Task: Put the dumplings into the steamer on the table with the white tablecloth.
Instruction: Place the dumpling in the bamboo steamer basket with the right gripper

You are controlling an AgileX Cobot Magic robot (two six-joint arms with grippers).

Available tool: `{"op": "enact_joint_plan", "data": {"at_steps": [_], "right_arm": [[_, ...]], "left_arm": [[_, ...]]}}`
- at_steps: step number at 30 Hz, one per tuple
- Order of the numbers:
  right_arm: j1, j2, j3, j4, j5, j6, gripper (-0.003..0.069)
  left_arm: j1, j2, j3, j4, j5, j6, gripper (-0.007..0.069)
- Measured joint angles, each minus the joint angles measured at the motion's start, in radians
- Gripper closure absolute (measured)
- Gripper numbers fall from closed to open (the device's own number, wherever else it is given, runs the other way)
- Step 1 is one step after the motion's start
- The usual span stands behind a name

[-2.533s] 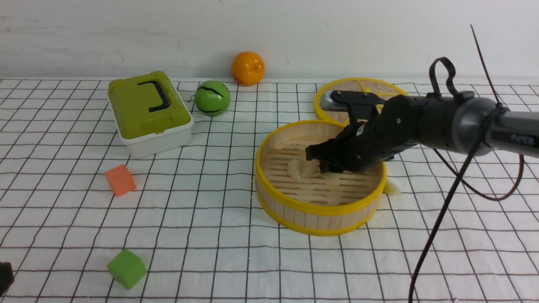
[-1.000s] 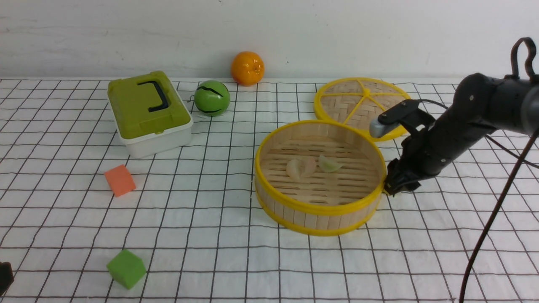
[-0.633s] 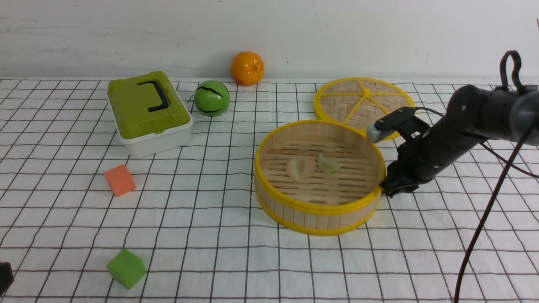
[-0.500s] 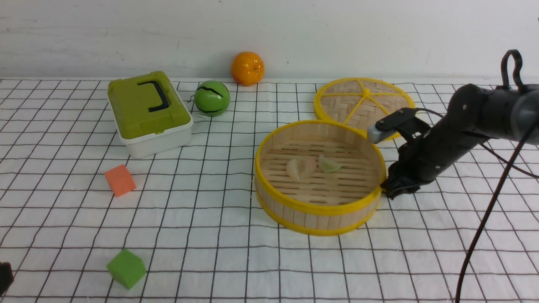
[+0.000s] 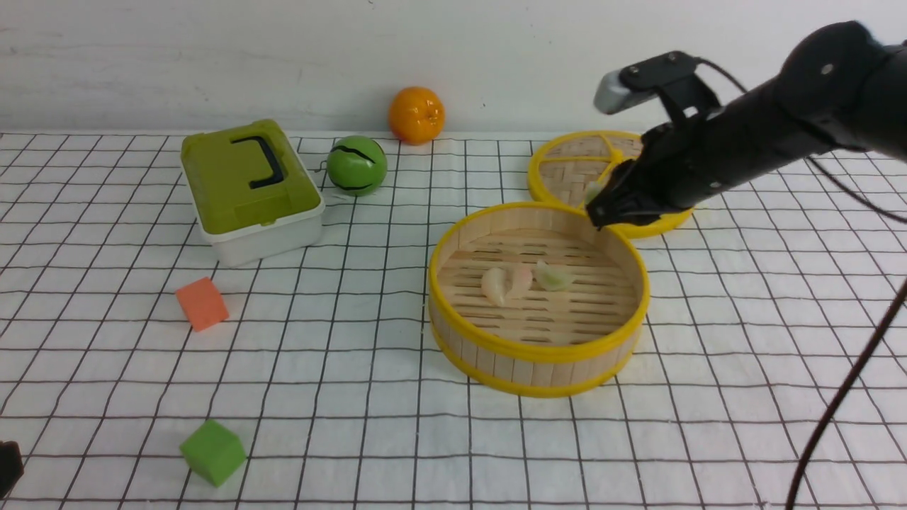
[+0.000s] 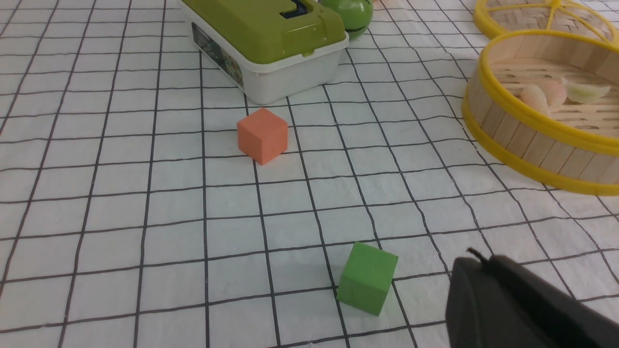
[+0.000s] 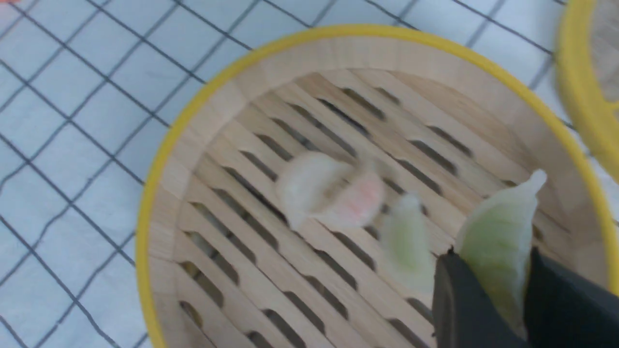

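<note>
Steamer (image 5: 538,363) holds 2 pink dumplings (image 5: 497,285) + 1 green dumpling (image 5: 554,276); R jaws clamp 2nd green dumpling (image 7: 498,237) above it; L jaws are shut.

3 dumplings (image 5: 506,282) in steamer (image 5: 538,354), lid (image 5: 567,170) behind it, box (image 5: 248,188) left, 2 cubes (image 5: 203,303) before box

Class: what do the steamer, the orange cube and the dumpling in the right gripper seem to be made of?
Steamer: probably bamboo, matt; pale strips and slats. Orange cube: likely foam; dull, flat colour, softened edges. Dumpling in the right gripper: seemingly soft plastic or rubber; pale green, translucent.
</note>
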Motion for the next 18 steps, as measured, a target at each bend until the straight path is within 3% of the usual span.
{"op": "enact_joint_plan", "data": {"at_steps": [8,18], "right_arm": [[0.009,0.139,0.000,0.030,-0.167,-0.017,0.0521],[0.009,0.182,0.000,0.056,-0.144,0.039,0.0521]], "left_arm": [[0.000,0.000,0.000,0.000,0.000,0.000,0.0623],[0.000,0.000,0.000,0.000,0.000,0.000,0.0622]]}}
